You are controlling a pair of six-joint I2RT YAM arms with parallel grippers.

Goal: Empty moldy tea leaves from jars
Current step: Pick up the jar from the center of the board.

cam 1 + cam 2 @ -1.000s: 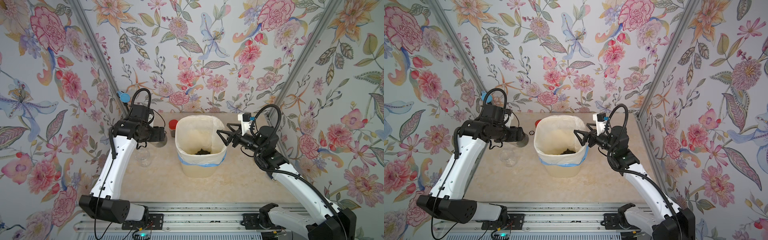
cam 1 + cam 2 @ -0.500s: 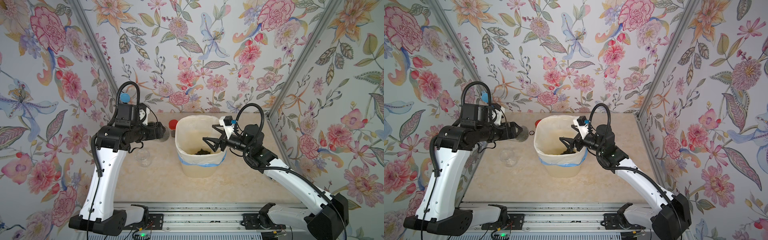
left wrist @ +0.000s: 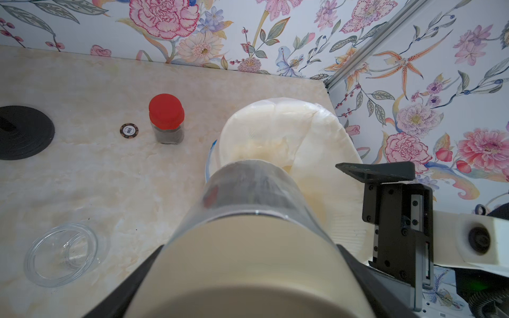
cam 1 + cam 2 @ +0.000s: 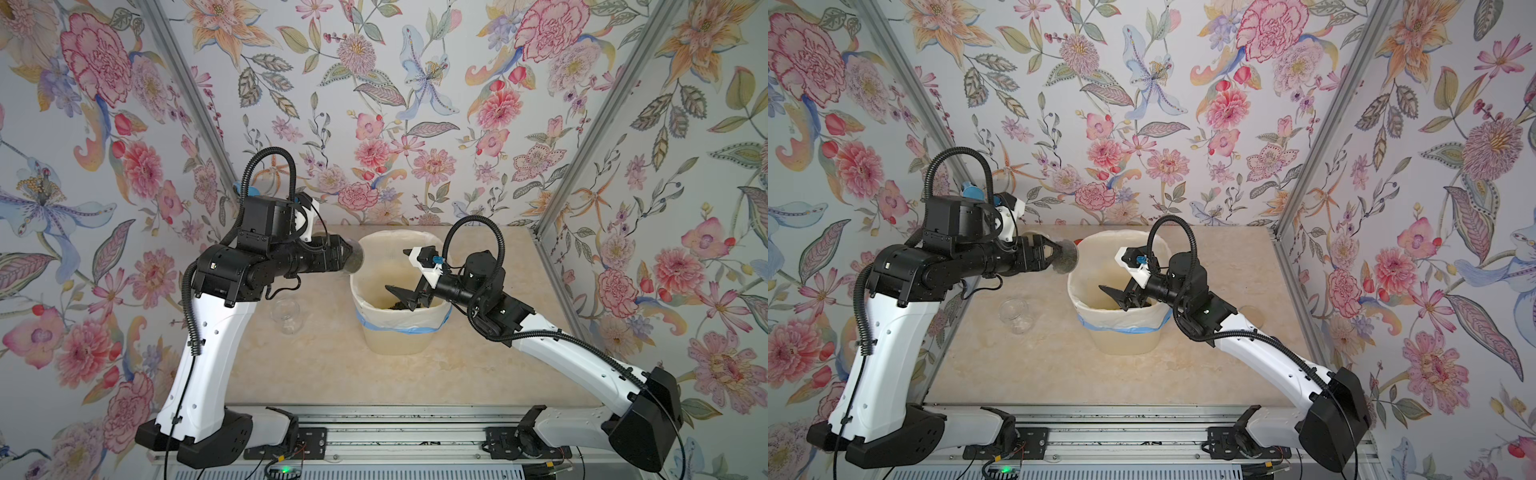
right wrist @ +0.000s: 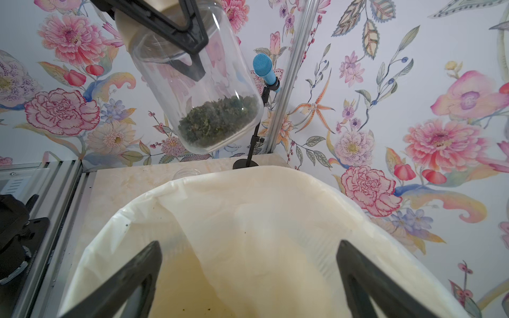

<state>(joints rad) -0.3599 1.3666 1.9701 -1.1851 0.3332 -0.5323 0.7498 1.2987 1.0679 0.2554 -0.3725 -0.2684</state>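
My left gripper point(image 4: 348, 258) is shut on a squat clear jar point(image 4: 357, 262) point(image 5: 198, 90), gripping it at its beige lid end. The jar hangs in the air by the bin's far left rim, tilted with its base lowest. Dark green tea leaves point(image 5: 217, 118) are heaped at that base. My right gripper point(image 4: 401, 297) point(image 5: 248, 245) is open with nothing between its fingers, just above the mouth of the cream bin point(image 4: 415, 239) point(image 5: 248, 176). More tea leaves point(image 4: 392, 306) lie on the bin's bottom. An empty lidless jar point(image 4: 286, 311) point(image 3: 64, 253) stands left of the bin. A red-capped jar point(image 3: 166, 121) stands behind it, hidden or nearly so in both top views.
A poker chip point(image 3: 128, 130) lies beside the red-capped jar. A blue microphone point(image 5: 264, 68) on a black stand base point(image 3: 22, 132) occupies the back left corner. A flat round beige lid point(image 4: 1250, 315) lies right of the bin. Flowered walls close in three sides.
My left arm has lifted the jar and carried it right, up to the bin's rim. My right gripper has moved left over the bin's mouth, still open.
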